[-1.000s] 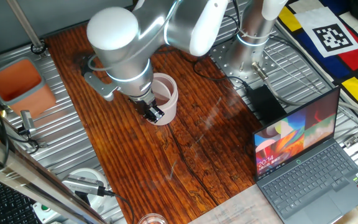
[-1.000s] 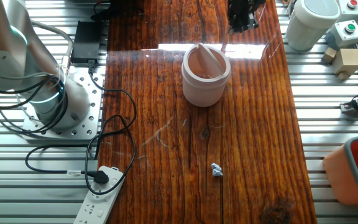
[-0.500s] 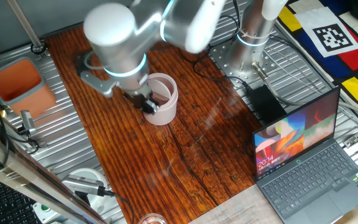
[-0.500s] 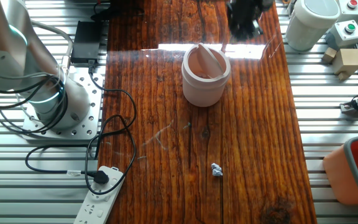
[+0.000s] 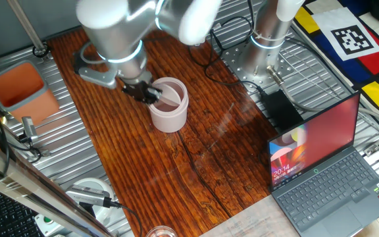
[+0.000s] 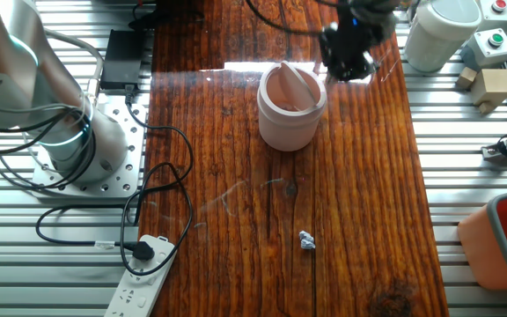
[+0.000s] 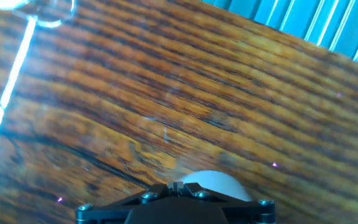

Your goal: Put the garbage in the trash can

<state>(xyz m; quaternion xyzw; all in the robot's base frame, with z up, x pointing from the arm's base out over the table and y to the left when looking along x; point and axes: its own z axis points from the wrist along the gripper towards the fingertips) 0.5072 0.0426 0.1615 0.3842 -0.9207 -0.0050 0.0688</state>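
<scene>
- On the dark wooden tabletop (image 6: 341, 220), well away from the ribbed metal decking: one trash can (image 6: 290, 110), pink-beige, lid flap tilted inside its rim.
- Garbage (image 6: 306, 239): one white paper wad counted, on the wood well apart from the trash can.
- Gripper (image 6: 349, 55): just beside the trash can's rim; its fingers are pressed together.
- Surroundings: one laptop (image 5: 324, 168), one orange tub (image 5: 22, 87), one power strip (image 6: 143, 277).
</scene>
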